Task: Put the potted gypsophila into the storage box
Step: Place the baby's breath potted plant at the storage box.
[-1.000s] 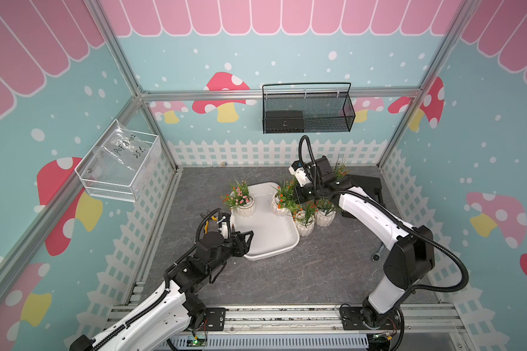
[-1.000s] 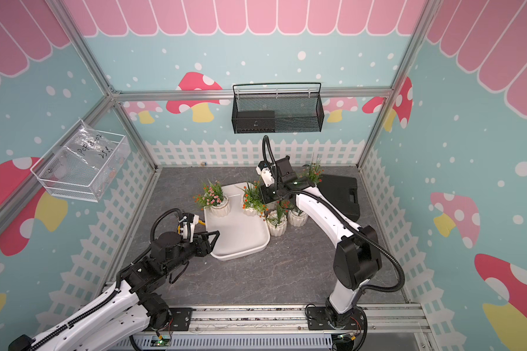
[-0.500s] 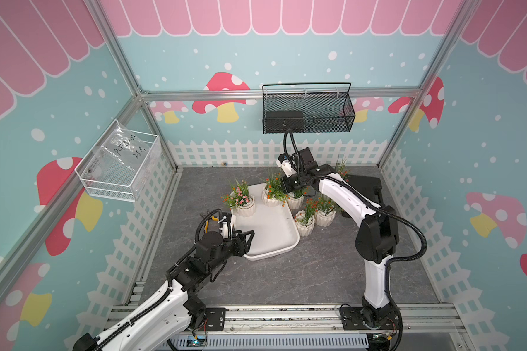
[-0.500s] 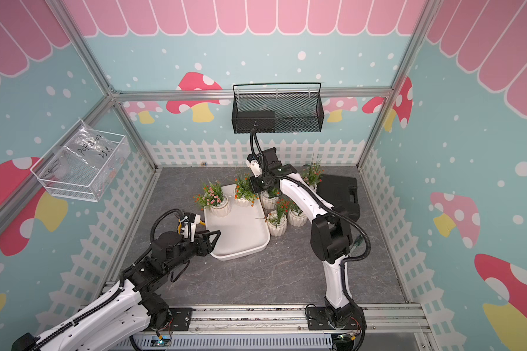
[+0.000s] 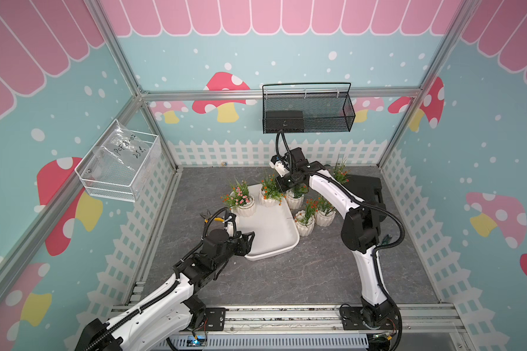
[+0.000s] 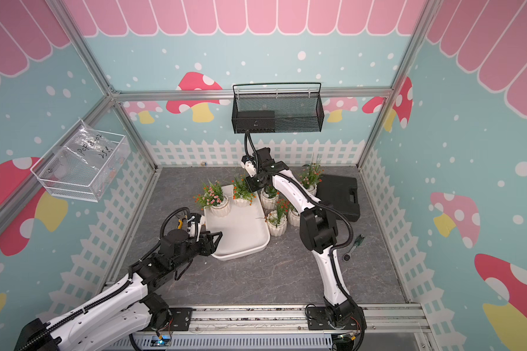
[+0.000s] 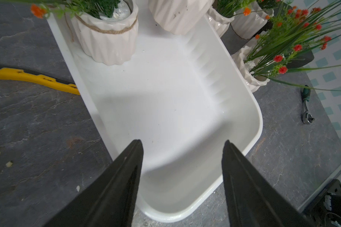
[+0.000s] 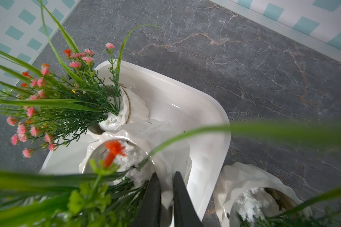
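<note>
Storage box (image 5: 271, 234): mid-bench (image 5: 286, 282). Potted gypsophila: pink-flowered pot (image 5: 245, 208) in its far left corner; orange-flowered pot (image 5: 270, 200) at its far right, rim pinched by right jaws; four others (image 5: 325, 217) on bench to the right. Left jaws: parted, empty, over near end.

The right hand (image 8: 166, 177) has carried the orange-flowered pot (image 5: 269, 201) left from beside the white tray (image 5: 271, 234), to over its far right corner, just beside the pink-flowered pot (image 5: 245, 208). The right arm's elbow (image 5: 359, 228) has swung in leftward.
</note>
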Controlling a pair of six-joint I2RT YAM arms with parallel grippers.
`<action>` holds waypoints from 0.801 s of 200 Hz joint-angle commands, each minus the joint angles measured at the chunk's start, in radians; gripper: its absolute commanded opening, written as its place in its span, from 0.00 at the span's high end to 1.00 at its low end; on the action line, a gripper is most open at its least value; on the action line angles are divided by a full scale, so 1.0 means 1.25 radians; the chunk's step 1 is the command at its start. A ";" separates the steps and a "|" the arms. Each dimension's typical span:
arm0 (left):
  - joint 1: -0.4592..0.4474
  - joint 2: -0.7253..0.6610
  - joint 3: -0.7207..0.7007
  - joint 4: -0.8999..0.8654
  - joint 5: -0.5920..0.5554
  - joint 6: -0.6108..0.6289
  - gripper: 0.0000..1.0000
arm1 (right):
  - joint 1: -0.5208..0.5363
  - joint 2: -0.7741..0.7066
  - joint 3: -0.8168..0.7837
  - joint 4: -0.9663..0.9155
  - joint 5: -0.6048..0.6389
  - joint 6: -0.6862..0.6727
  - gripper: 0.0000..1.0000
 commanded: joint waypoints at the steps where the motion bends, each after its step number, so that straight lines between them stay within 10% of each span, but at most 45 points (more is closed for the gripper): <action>1: 0.005 -0.017 0.008 -0.009 -0.027 0.018 0.36 | 0.007 0.019 0.054 0.023 -0.038 -0.031 1.00; 160: 0.004 -0.006 0.016 -0.035 -0.042 0.038 0.35 | 0.007 0.163 0.161 0.034 -0.062 -0.102 0.98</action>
